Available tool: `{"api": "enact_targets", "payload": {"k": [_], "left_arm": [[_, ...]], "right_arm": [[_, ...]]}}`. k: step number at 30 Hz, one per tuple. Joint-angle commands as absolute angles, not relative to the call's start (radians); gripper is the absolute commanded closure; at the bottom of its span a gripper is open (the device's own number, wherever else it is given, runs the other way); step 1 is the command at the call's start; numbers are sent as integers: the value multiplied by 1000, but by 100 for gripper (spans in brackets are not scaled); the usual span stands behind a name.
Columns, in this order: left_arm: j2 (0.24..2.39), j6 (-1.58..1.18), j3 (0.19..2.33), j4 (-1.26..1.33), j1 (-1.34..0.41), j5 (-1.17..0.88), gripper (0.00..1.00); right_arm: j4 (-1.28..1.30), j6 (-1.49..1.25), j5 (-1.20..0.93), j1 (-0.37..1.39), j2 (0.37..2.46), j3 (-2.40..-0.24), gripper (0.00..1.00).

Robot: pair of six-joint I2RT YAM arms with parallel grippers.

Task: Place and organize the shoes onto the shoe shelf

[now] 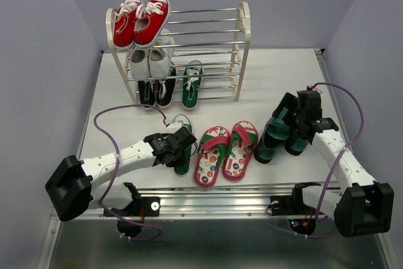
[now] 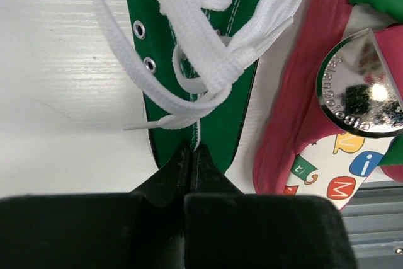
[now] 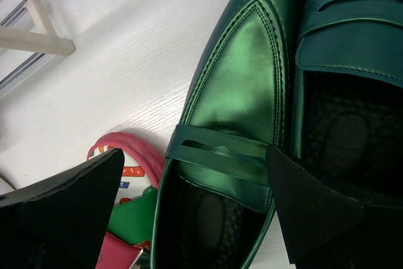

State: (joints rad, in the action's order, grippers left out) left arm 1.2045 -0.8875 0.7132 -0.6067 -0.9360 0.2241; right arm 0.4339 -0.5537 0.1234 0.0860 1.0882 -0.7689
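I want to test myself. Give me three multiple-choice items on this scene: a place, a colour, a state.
1. The green sneaker on the table lies: A) left of the flip-flops B) right of them C) between them.
2. The top-tier sneakers are: A) black B) white C) red.
3. The right fingers are: A) shut B) open C) holding a flip-flop.
Key: 1A, the flip-flops lie to its right; 2C, red canvas shows; 3B, a wide gap stands over the heels.
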Motion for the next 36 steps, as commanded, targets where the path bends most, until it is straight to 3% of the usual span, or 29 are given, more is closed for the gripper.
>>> {"api": "enact_targets", "payload": {"k": [1,14,21,36], "left_arm": [[1166,-879,753,-695,-943,262,100],[985,-939,942,-963,-948,456,100],[963,-819,1012,-873,-948,433,100],[1180,-603,1219,-693,-954,350,100]], "right_arm": [[397,-549,141,84,1080,-762,0],[394,-549,138,84,1080,-765,0],[397,-551,141,84,1085,-769,0],[396,-549,150,84,1080,-770,0]]}}
